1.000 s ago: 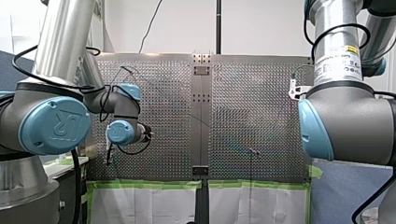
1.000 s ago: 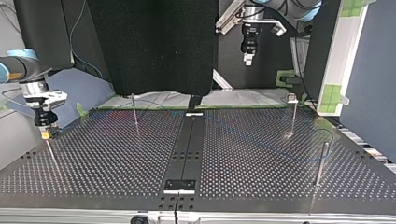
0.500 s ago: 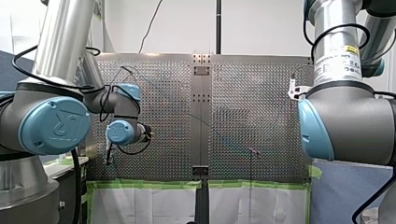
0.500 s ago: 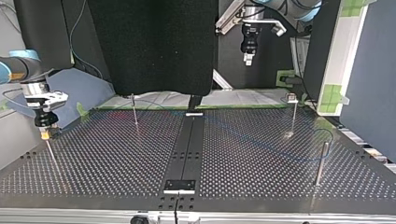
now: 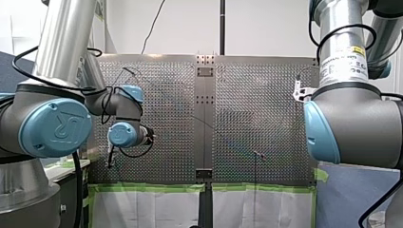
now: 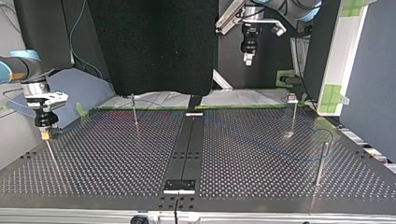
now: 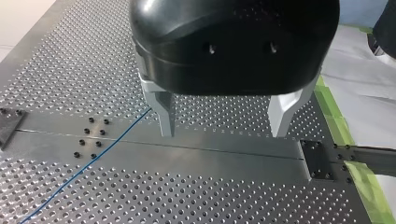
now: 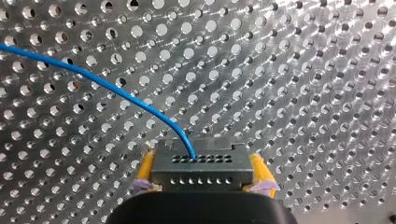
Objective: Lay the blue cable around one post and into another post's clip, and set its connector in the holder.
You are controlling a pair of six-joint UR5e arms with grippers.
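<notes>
Thinly, the blue cable (image 8: 93, 78) curves into a grey, hole-dotted connector (image 8: 201, 170).

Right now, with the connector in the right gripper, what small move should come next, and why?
Probably carry the connector further with my right gripper, shut on it between yellow pads, to draw the blue cable taut. The cable curves loose, only perforated table shows ahead of the connector, and my left gripper hangs open, holding nothing.
</notes>
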